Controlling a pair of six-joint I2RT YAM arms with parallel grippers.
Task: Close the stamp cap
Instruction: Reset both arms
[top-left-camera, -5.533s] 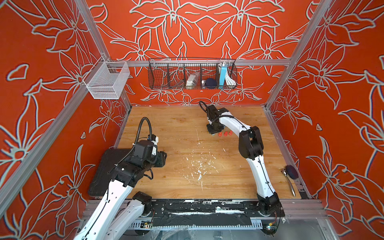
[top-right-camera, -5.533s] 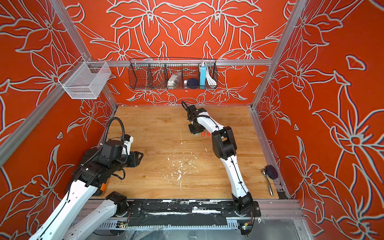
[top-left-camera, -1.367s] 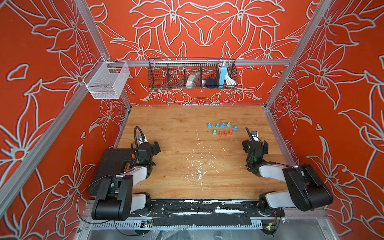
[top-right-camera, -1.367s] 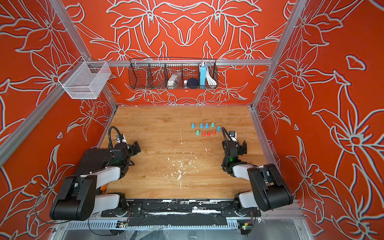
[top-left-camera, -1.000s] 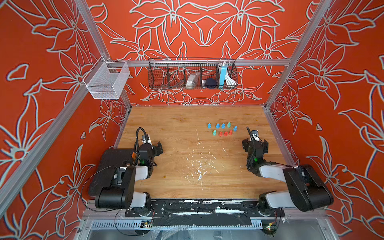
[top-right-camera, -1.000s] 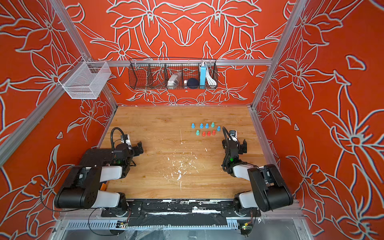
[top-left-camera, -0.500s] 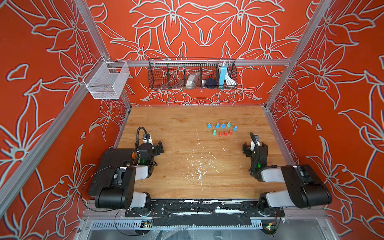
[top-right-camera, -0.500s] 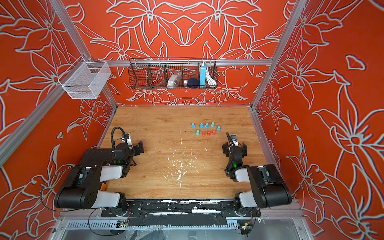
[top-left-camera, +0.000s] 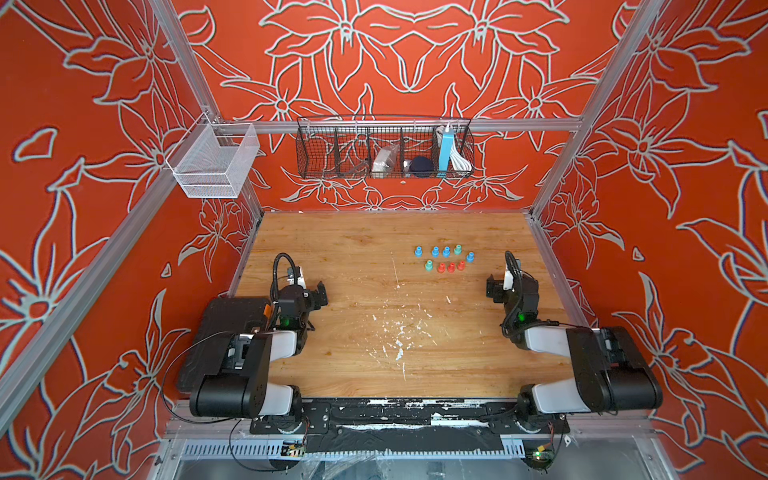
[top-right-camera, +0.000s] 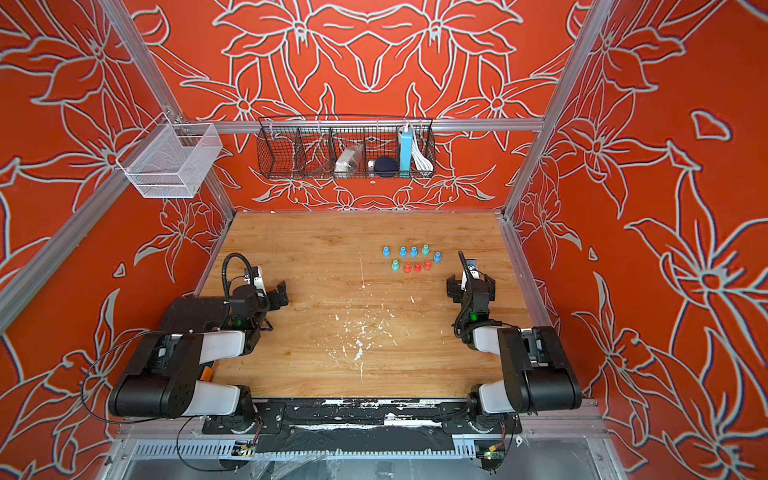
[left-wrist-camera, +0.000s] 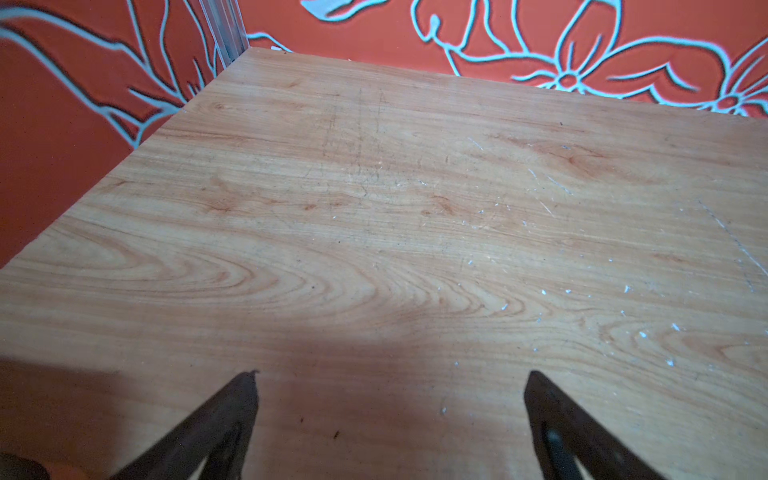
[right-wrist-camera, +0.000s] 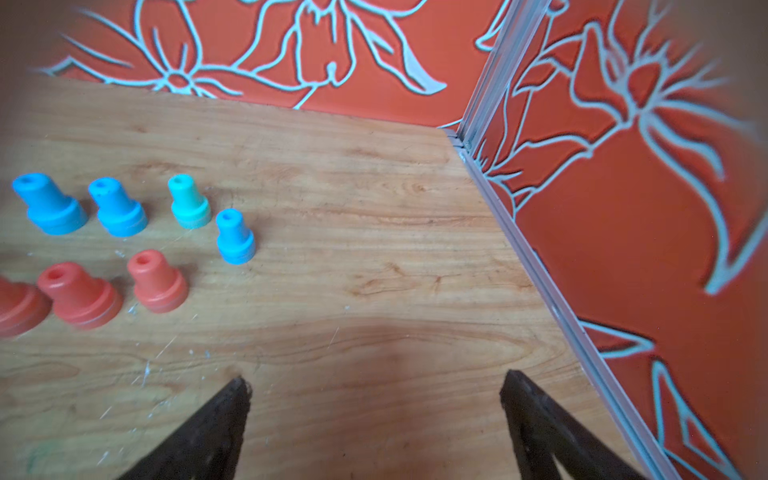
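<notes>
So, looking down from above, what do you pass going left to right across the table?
black pad → left gripper → stamps → right gripper

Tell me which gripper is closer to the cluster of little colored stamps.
Right. The right gripper sits open just beside the stamps, on their near right side; the left gripper is open far across the table, at its left edge.

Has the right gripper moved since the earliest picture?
Yes. The right gripper has pulled away from the stamps, back and to the right.
</notes>
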